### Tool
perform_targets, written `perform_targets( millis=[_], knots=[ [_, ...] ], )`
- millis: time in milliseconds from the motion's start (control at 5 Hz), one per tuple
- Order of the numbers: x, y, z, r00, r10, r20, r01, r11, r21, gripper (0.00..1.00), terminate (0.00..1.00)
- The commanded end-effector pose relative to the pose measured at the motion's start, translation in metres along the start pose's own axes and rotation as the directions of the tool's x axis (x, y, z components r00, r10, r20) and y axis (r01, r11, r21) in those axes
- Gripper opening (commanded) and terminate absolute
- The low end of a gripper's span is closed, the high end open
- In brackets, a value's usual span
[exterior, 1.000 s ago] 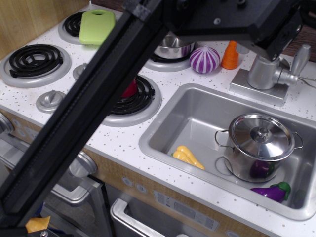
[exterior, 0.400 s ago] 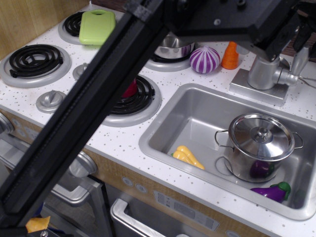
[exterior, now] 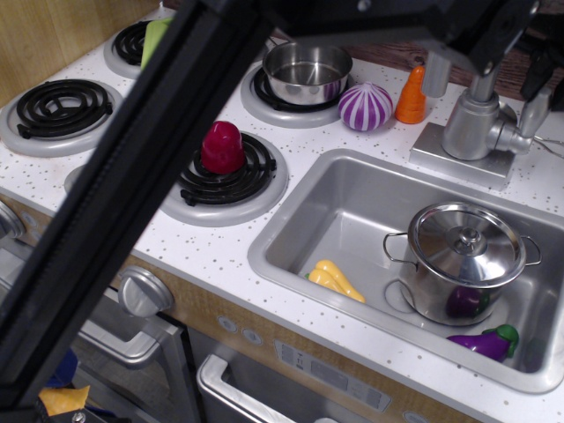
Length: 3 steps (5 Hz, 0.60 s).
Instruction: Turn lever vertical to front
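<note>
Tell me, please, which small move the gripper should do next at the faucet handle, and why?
Probably close on the lever and start tipping it toward the front. The gripper appears to sit right at the lever's upper end at the picture's right edge, and the lever stands upright beside the faucet column. Its jaws are hard to read.

- Small shiny silver faucet lever [exterior: 534, 112] with rounded paddle end, standing nearly upright, tilted slightly.
- Joined by a short stub to the faucet body's right side.
</note>
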State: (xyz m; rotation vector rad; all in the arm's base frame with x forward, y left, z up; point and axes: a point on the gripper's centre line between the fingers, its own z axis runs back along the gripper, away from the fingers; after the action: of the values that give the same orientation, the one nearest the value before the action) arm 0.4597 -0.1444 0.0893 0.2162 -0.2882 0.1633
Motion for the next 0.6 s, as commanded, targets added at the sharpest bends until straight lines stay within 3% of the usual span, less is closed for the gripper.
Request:
perform_targets(
  millis=[0,200,400],
  knots=[
    [-0.001,0.01,0.033,0.998,0.056,0.003,-0.056,0.998,-0.023,0.0,0.0],
    [-0.01,0.005,0.029,0.992,0.111,-0.055,-0.114,0.992,-0.05,0.0,0.0],
    [-0.021,0.003,0.025,0.988,0.131,-0.078,-0.135,0.989,-0.051,0.0,0.0]
  ],
)
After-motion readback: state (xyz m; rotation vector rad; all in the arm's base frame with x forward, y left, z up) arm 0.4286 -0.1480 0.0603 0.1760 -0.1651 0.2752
